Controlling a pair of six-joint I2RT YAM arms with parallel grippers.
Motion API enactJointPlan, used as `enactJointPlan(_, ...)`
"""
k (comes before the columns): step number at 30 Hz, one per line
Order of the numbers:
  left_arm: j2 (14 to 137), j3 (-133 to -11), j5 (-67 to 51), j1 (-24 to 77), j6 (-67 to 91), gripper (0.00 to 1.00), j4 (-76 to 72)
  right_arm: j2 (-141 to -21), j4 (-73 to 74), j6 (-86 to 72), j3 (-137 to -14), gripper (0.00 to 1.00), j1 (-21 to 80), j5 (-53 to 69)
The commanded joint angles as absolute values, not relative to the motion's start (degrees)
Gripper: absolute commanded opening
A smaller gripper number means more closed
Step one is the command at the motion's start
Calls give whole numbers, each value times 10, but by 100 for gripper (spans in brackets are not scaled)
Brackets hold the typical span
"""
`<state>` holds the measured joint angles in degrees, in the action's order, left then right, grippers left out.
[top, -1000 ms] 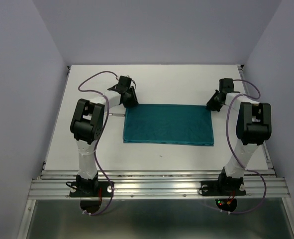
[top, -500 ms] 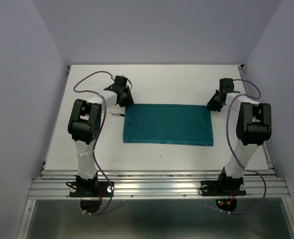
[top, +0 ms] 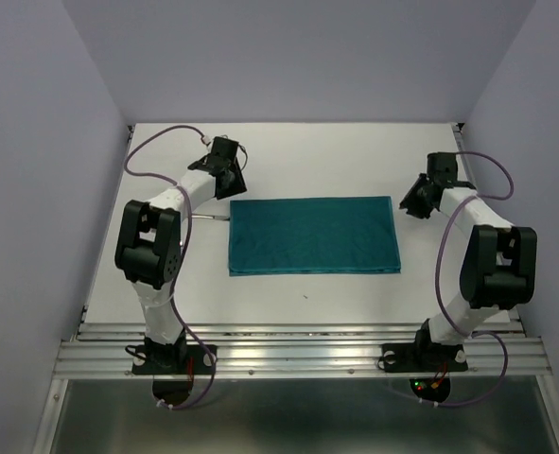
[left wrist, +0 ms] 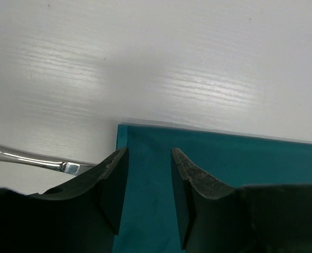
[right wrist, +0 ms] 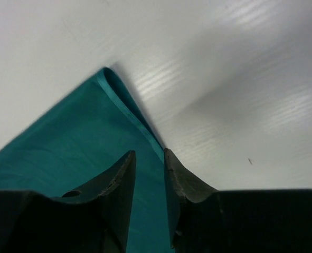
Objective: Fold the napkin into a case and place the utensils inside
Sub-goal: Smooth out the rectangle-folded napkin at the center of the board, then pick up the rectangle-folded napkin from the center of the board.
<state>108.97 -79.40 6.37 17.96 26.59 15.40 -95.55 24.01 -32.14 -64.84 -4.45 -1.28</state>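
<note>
The teal napkin point(top: 312, 236) lies flat on the white table as a folded rectangle. Its far left corner point(left wrist: 145, 142) shows below my left gripper point(left wrist: 149, 150), which hovers open over it with nothing between the fingers. In the top view the left gripper point(top: 227, 183) sits just behind that corner. My right gripper point(right wrist: 149, 152) is open above the napkin's far right folded edge point(right wrist: 129, 110), and in the top view this right gripper point(top: 413, 200) stands just right of the corner. A silver utensil point(left wrist: 29, 157) lies left of the napkin, seen as a thin utensil handle point(top: 210, 218). No case shape is visible.
Purple cables loop from both arms over the back of the table point(top: 317, 156). The table's raised rim runs along the left point(top: 109, 227) and right sides. The metal rail with the arm bases point(top: 298, 355) is at the near edge.
The right gripper has opened and let go of the napkin's far right corner, drawing back to the right. The left gripper has pulled back up-left. The napkin has shifted slightly left.
</note>
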Motion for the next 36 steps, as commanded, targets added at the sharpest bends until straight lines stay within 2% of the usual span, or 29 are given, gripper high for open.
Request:
enactJointPlan(1, 1031, -779, 96, 198, 258, 49, 177, -917, 272, -302, -590, 37, -46, -27)
enactJointPlan(6, 995, -734, 90, 210, 274, 50, 176, -896, 288, -273, -543, 45, -11, -28)
enactJointPlan(12, 962, -696, 93, 222, 284, 50, 179, -932, 291, -253, -550, 49, 6, -45)
enactJointPlan(26, 923, -633, 101, 223, 291, 50, 177, -1012, 287, -235, -614, 48, 41, -81)
enactJointPlan(31, 921, -630, 111, 223, 288, 50, 179, -1032, 281, -225, -623, 36, 53, -75)
enactJointPlan(36, 923, -625, 113, 223, 287, 50, 178, -1040, 278, -230, -614, 15, 53, -83)
